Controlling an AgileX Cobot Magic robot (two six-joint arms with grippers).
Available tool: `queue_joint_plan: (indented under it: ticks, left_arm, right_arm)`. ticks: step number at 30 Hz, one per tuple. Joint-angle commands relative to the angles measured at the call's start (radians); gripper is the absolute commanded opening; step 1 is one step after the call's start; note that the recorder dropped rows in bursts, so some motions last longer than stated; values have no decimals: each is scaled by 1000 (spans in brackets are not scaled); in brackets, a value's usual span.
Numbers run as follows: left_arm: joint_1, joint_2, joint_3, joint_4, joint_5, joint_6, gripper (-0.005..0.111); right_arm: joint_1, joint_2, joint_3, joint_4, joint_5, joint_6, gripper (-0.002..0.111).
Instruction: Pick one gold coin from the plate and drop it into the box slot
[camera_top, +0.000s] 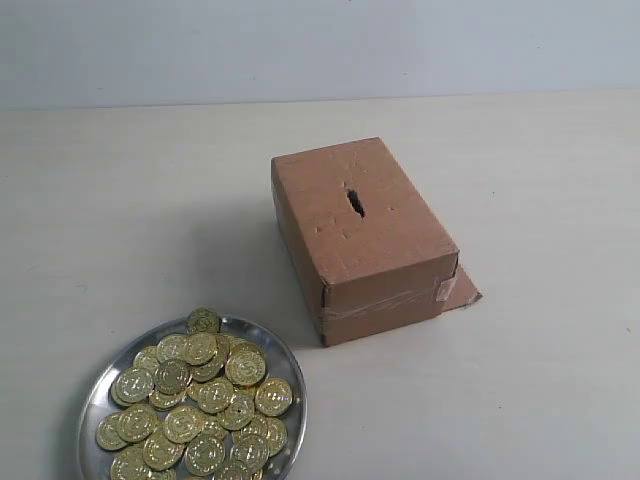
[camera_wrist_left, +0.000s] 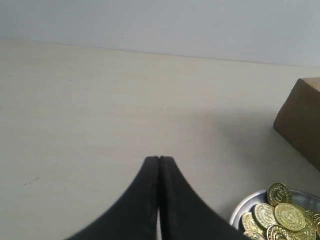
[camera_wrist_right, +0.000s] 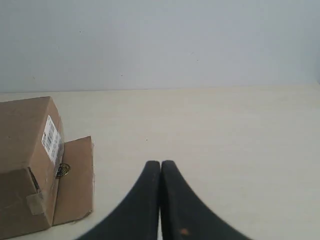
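The plate (camera_top: 278, 350) sits toward the near left corner of the worktop (camera_top: 120, 200), heaped with gold coins (camera_top: 200, 400); one coin (camera_top: 203, 321) rests on its far rim. The box (camera_top: 360, 235) stands near the middle of the worktop, apart from the plate, with the slot (camera_top: 355, 202) in its top face and a loose flap (camera_top: 462, 292) lying flat at its taped end. The left gripper (camera_wrist_left: 159, 159) hangs over bare worktop beside the plate, fingers pressed together, holding nothing. The right gripper (camera_wrist_right: 160, 162) is likewise closed and empty, off the box's flap end.
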Motion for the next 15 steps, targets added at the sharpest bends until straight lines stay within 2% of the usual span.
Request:
queue_joint_plan:
  ticks: [1,4,6,9,15]
  left_arm:
    - [1,-6,3,-19,-44,-9,0]
    - [1,-6,3,-308,-145,-116,0]
    - [1,-6,3,-407,-223,-113,0]
    - [1,-6,3,-423,-278,-113,0]
    - [1,-6,3,-427,-259,-136,0]
  right_arm:
    - [-6,-6,5,-20,-52,-6,0]
    - [-6,-6,5,51,-132,49,0]
    - [-6,-6,5,162,-177,121,0]
    - [-6,-6,5,291,-239,230,0]
    - [-6,-6,5,300,-243,313,0]
